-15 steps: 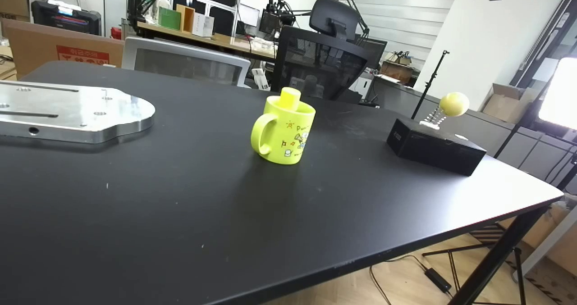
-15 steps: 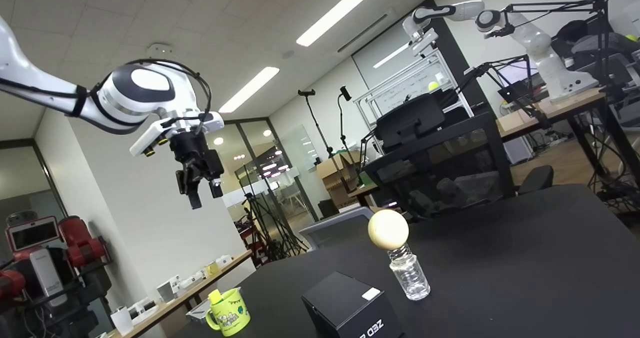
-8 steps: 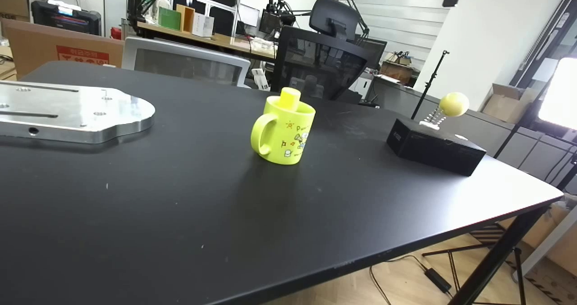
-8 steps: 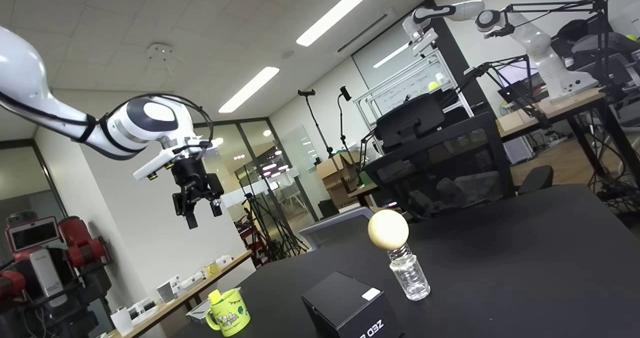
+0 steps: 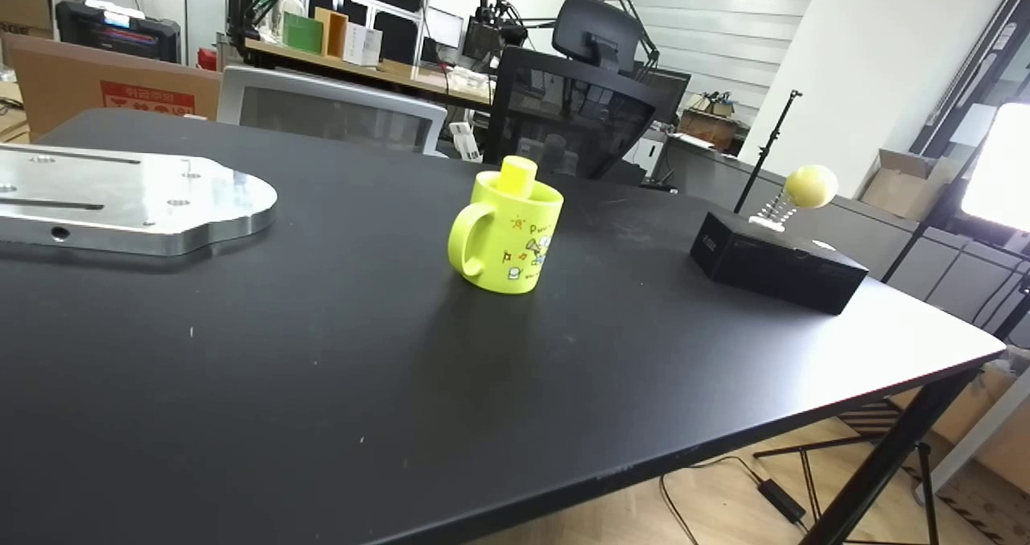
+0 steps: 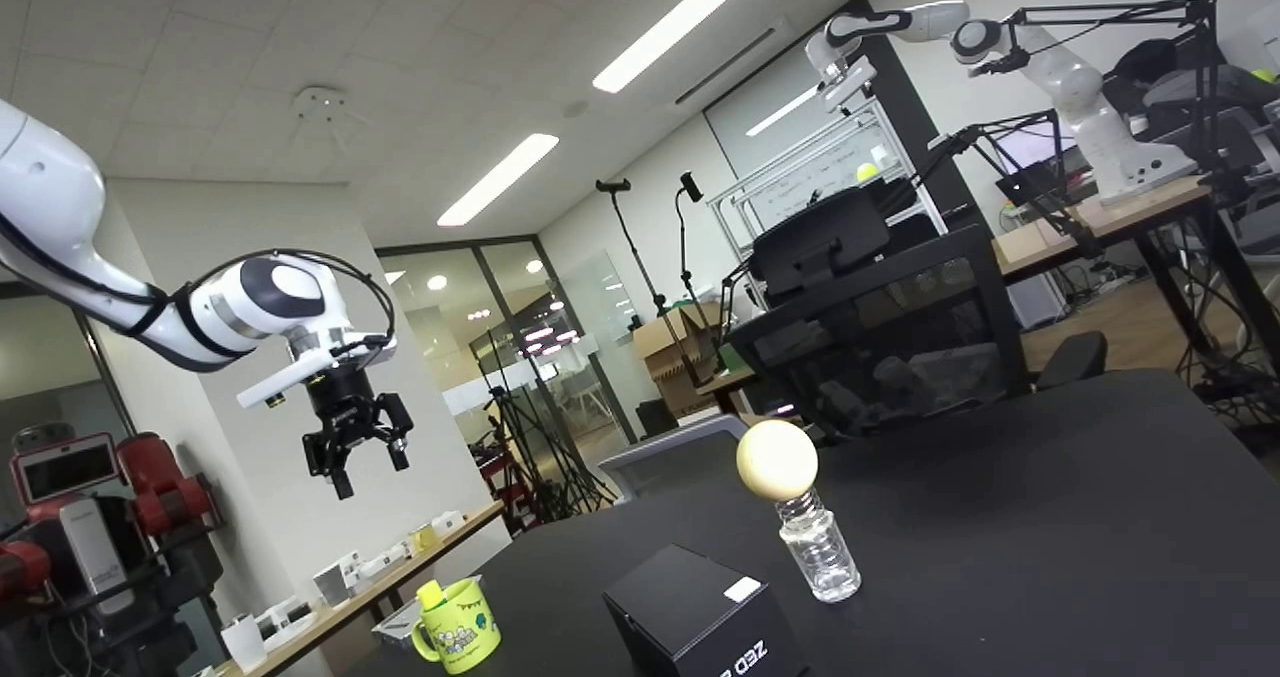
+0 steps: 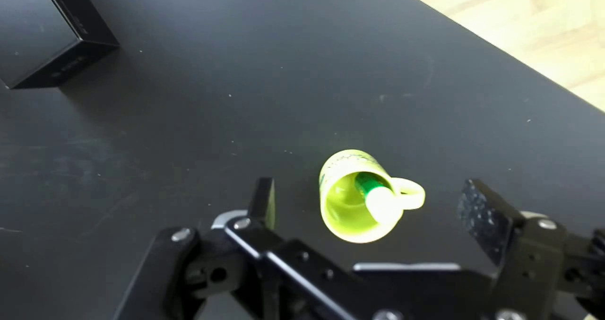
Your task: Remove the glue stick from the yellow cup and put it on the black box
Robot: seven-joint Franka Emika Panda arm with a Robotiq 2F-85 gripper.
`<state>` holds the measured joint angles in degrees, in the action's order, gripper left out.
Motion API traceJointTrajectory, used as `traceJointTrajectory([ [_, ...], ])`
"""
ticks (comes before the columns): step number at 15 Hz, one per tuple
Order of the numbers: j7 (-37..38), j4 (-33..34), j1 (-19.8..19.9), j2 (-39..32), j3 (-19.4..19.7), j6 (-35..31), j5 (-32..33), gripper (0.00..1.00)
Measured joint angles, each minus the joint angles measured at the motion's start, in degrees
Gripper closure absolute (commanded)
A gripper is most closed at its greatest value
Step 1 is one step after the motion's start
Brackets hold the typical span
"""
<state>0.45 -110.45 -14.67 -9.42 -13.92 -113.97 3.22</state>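
Overhead strip lights [image 6: 683, 25] saturate in an exterior view; glare bleaches the table [image 5: 909, 336] near an overexposed white panel [image 5: 998, 167], and a soft shadow falls before the yellow cup [image 5: 508, 243]. In the wrist view, the tip of the glue stick [image 7: 378, 199] burns out.

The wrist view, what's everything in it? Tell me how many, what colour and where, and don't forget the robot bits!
Table: 1, black, filling most of the view.
Yellow cup: 1, yellow-green, upright on the table.
Glue stick: 1, green with one end whitened by glare, leaning inside the cup.
Black box: 1, black, top left, partly cut off.
Floor: 1, pale, top right.
Gripper: 1, black, lower part, jaws open.
Fingers: 2, black, either side of the cup in the picture.
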Motion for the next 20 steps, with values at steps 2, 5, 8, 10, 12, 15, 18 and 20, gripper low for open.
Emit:
traceJointTrajectory([
  [2, -0.95, 1.18, -1.34, -1.41, -0.99, 0.13, 0.01, 0.00],
  [5, -2.16, 2.22, -2.48, -2.49, -1.77, 1.01, 0.00, 0.00],
  [8, -2.17, 2.16, -2.46, -2.56, -1.63, 0.97, 0.00, 0.00],
  [10, -2.18, 2.16, -2.44, -2.56, -1.57, 0.97, 0.00, 0.00],
  [12, -2.18, 2.16, -2.44, -2.56, -1.57, 0.97, 0.00, 0.00],
  [15, -2.18, 2.16, -2.44, -2.56, -1.57, 0.97, 0.00, 0.00],
  [18, -2.18, 2.16, -2.44, -2.56, -1.57, 0.97, 0.00, 0.00],
  [20, -2.18, 2.16, -2.44, -2.56, -1.57, 0.97, 0.00, 0.00],
])
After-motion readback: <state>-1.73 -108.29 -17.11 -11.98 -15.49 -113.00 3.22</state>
